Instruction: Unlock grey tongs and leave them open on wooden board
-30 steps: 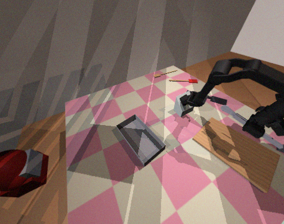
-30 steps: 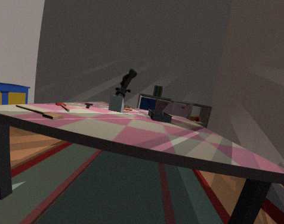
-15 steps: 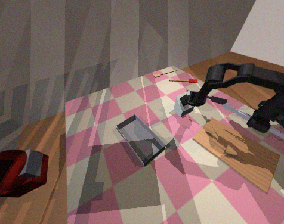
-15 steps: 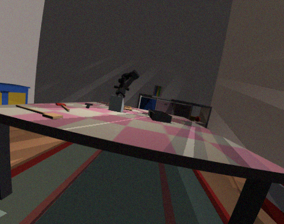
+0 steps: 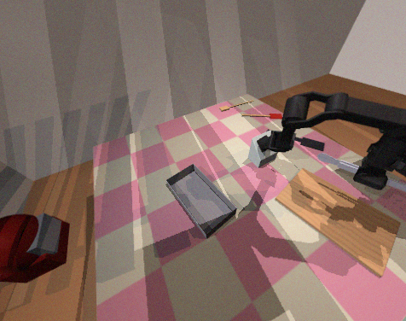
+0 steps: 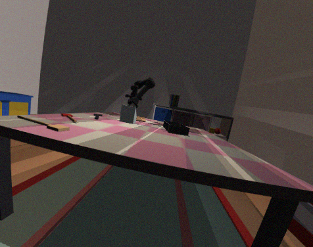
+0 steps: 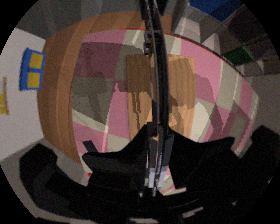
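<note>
The grey tongs (image 5: 341, 163) (image 7: 161, 85) are held in the air by my gripper (image 5: 370, 178) (image 7: 152, 126), which is shut on them. In the top view they slope gently down to the right and run out of the frame. In the wrist view their two arms lie close together; whether the lock is engaged cannot be told. The wooden board (image 5: 352, 239) (image 7: 182, 75) lies flat with nothing on it but shadows. The roasting tin (image 5: 223, 224) (image 6: 176, 128) stands empty, left of the board in the top view. The tongs cannot be made out in the exterior view.
A pale grey block (image 5: 256, 154) (image 6: 127, 114) stands beside the arm's far end. Near it lie a black-handled item (image 5: 311, 143) (image 6: 97, 115), a red-ended tool (image 5: 275, 115) (image 6: 67, 115) and a wooden spatula (image 5: 224, 108) (image 6: 58, 127).
</note>
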`<state>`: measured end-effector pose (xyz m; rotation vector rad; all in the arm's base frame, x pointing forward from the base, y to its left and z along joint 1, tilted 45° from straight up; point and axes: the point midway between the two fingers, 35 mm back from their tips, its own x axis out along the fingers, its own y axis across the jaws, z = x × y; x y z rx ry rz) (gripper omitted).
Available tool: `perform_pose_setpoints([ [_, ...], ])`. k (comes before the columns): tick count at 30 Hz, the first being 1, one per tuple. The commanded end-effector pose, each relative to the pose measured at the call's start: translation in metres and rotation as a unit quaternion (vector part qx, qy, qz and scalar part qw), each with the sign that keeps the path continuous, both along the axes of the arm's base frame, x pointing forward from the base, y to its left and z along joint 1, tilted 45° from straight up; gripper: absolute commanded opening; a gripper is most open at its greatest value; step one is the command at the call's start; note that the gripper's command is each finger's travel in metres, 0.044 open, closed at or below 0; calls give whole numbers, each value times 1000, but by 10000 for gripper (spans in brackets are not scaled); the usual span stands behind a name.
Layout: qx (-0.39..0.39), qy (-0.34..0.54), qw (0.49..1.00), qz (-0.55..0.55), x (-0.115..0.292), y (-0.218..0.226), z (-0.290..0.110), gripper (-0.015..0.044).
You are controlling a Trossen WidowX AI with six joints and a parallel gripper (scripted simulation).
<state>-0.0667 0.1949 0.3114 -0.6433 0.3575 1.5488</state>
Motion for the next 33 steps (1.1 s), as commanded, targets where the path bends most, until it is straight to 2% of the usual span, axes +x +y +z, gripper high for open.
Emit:
perform_pose_setpoints([
  [1, 36, -4, 999, 16, -2, 1, 3, -150],
  [17, 185, -10, 981, 64, -9, -1, 7, -150],
  [33, 304, 1, 950, 66, -5, -11, 3, -150],
])
